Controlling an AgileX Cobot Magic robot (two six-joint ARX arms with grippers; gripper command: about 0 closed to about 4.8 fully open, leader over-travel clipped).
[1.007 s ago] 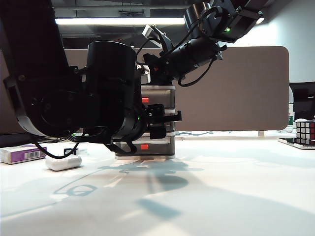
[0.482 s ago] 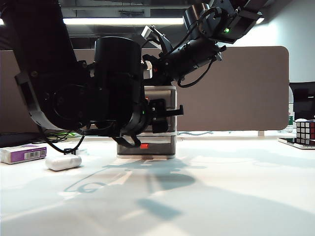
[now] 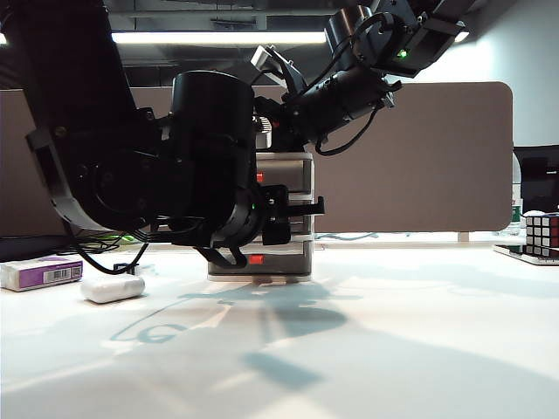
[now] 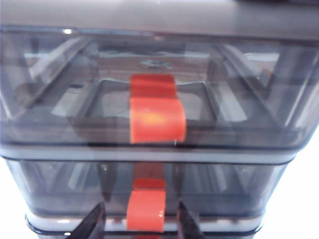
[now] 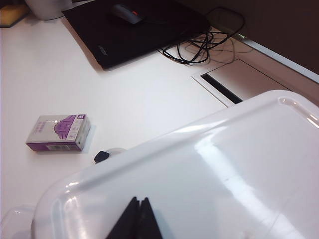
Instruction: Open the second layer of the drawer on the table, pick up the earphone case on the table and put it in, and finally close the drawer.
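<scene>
Left gripper: its jaws are standing apart, one dark fingertip showing on each side of the red tab of the second layer; whether they are touching the tab cannot be told.
Left gripper placing: in the exterior view it is sitting right at the front of the drawer, at middle-tier height.
Right gripper: its jaws are pressed together with nothing between them, hovering just over the drawer's white top.
Drawer edges: all three tiers are sitting flush in the frame, none pulled out.
Open room: the table is lying bare in front of and to the right of the drawer.
Earphone case: it is resting on the table well left of the drawer, away from both grippers, just in front of a white-and-purple box.
Far right edge: a puzzle cube is sitting there.
</scene>
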